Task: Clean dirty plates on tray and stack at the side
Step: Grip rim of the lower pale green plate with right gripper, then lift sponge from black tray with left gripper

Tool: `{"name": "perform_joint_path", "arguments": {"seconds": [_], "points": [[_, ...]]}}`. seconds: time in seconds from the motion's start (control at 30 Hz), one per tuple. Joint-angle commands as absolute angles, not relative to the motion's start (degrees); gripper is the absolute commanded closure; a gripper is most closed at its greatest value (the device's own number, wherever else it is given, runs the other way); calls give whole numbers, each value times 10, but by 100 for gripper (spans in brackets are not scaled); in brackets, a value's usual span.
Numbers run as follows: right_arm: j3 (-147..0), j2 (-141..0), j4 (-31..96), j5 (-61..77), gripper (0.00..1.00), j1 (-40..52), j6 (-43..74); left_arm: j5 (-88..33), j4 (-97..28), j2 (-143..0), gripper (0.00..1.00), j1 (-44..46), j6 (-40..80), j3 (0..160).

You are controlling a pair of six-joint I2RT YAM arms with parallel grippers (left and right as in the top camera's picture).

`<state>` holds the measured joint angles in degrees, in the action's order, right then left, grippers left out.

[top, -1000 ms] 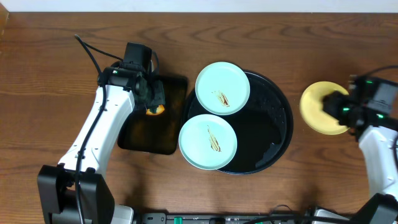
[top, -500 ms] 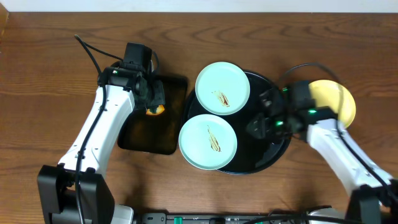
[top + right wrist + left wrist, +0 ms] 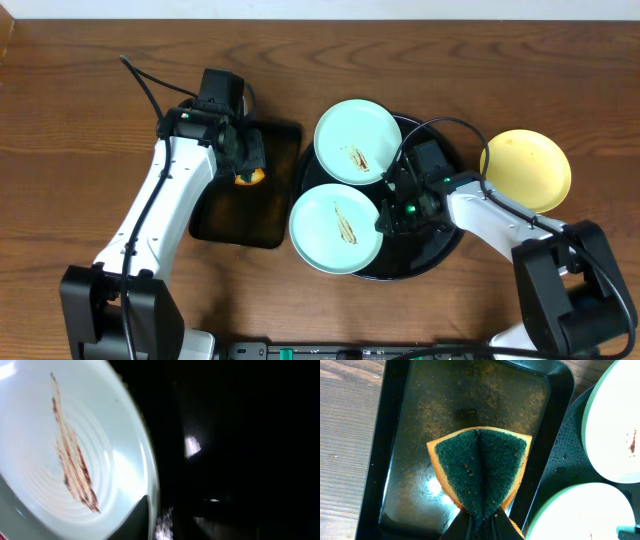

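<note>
Two pale mint-green plates with brown smears sit on the left side of the round black tray [image 3: 440,165]: a back plate [image 3: 358,140] and a front plate [image 3: 336,227]. The pale yellow plate [image 3: 526,170] lies on the table to the right of the tray. My right gripper [image 3: 386,214] is at the front plate's right rim. In the right wrist view it [image 3: 159,510] is closed over the rim of that plate [image 3: 75,450], and its far finger is lost in the dark. My left gripper [image 3: 243,152] is shut on a green and orange sponge [image 3: 480,467].
The sponge hangs above a smaller rectangular black tray [image 3: 225,215] to the left of the round one; the tray also shows in the left wrist view [image 3: 395,460]. A black cable [image 3: 140,85] runs from the left arm.
My right arm left the yellow plate on the table and swung left across the tray to the front mint plate's right rim. That plate shifted slightly right. The left arm has not moved.
</note>
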<state>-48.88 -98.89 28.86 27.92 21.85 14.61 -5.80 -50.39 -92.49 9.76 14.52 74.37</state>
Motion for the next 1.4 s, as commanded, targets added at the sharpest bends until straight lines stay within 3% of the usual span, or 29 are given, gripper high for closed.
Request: {"name": "perform_joint_path", "arguments": {"seconds": [0.0, 0.23, 0.7, 1.1, 1.27, 1.37], "points": [[-485, -991, 284, 283, 96, 222, 159, -55, -505, -917, 92, 95, 136, 741], [-488, -979, 290, 243, 99, 206, 158, -55, -506, -917, 92, 95, 136, 741], [-507, -793, 365, -55, 99, 172, 149, -55, -484, -925, 92, 96, 135, 707], [-506, -789, 388, -66, 99, 173, 149, -121, -392, -1010, 92, 96, -21, 630], [-506, -789, 395, -66, 99, 173, 149, -119, -379, -1054, 92, 95, -30, 629], [-506, -789, 397, -66, 99, 173, 149, -57, -374, -1081, 92, 95, -12, 629]]}}
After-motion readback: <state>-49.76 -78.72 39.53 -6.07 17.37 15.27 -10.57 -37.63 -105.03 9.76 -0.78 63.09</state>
